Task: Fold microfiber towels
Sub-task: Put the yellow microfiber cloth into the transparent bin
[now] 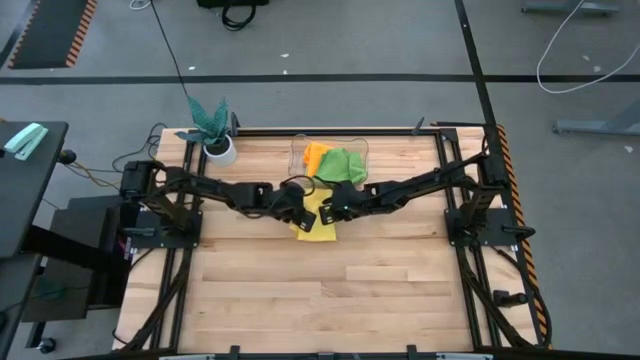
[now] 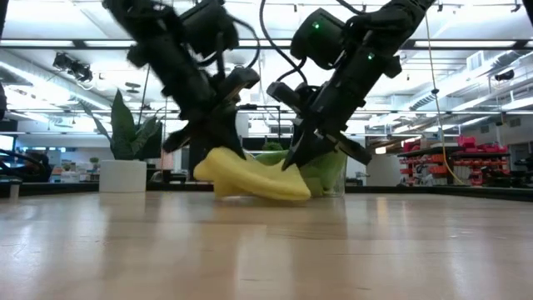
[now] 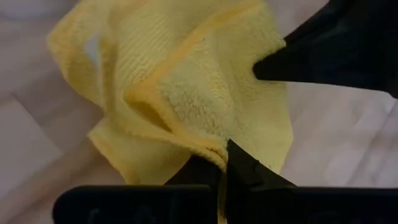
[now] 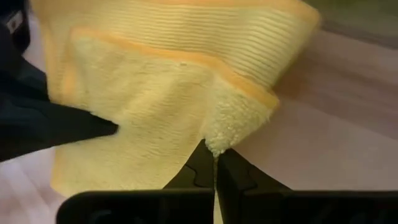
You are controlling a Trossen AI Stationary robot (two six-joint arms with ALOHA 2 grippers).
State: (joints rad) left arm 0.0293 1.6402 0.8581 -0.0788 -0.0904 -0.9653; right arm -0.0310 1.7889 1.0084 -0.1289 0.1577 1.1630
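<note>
Both arms reach in from the sides of the wooden table (image 1: 300, 300) and meet over its middle, toward the far half. The left gripper (image 1: 297, 213) comes from the left with its arm stretched low and nearly flat across the boards, elbow bent a little near the mount. The right gripper (image 1: 331, 210) comes from the right the same way, its arm running in a long shallow line to the centre. In the low view both arms slant down steeply from above, wrists tipped so the fingers point at the table, the two grippers close together but apart.

Between them lies the yellow towel (image 1: 316, 220), on the table just in front of the clear bin (image 1: 296, 152). Each gripper has its fingers pressed together on an edge of this towel: the left one pinches a bunched fold, the right one pinches a corner. The cloth rises in a hump between the two grips, its lower part resting on the wood.

The orange towel (image 1: 314, 155) and a green towel (image 1: 341, 166) lie heaped in the bin behind. A potted plant (image 1: 214, 128) stands at the far left corner of the table
</note>
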